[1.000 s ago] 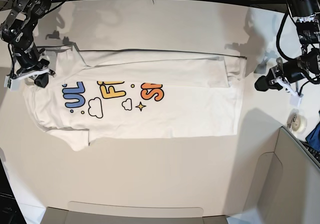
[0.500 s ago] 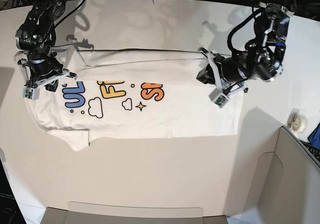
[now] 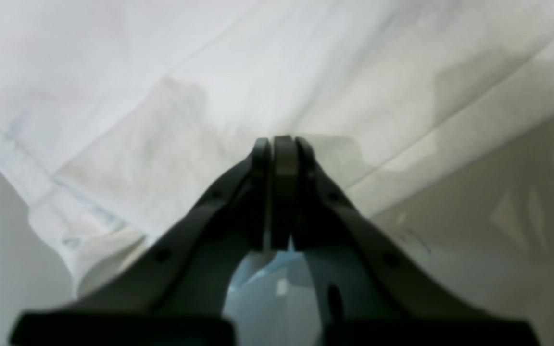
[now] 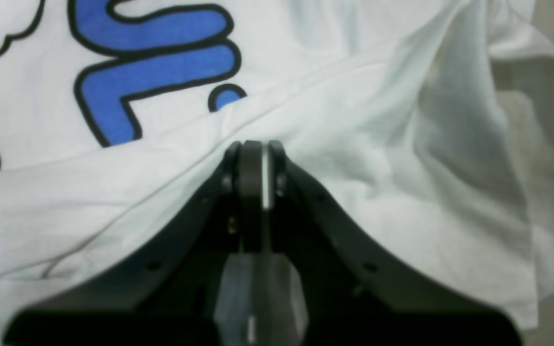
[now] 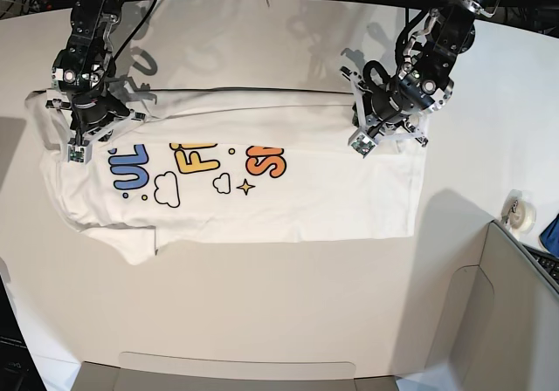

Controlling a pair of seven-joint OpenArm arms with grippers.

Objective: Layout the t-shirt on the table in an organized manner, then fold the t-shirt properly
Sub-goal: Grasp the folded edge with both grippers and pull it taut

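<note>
T-shirt (image 5: pixel 262 195) lies flat; tape roll (image 5: pixel 521 214) sits well apart.

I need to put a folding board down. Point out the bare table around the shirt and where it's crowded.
Widest bare table: the near strip between the t-shirt's lower edge and the table's front edge. Another band lies beyond the shirt's far fold. Crowded: the right gripper and left gripper, both shut, over the shirt's far corners; the tape roll and box panel at one end.
</note>
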